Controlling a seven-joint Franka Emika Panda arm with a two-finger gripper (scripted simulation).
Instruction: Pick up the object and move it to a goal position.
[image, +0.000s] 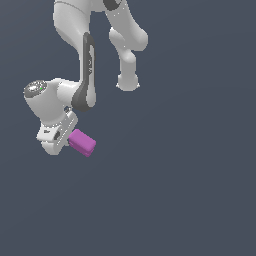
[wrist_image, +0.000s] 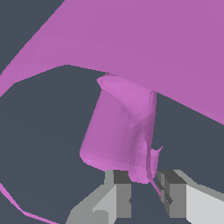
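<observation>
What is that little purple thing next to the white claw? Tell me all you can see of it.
The purple block is a small, smooth, plastic-looking magenta piece, blocky with rounded edges, lying tilted against the plain dark background. It sits at the tip of the white gripper. In the wrist view its end lies between the two grey fingers, apparently pinched. No other object touches it.

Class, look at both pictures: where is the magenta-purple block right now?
In the exterior view the magenta-purple block sits left of centre, right against the white gripper; the wrist view shows it between the fingers.
</observation>
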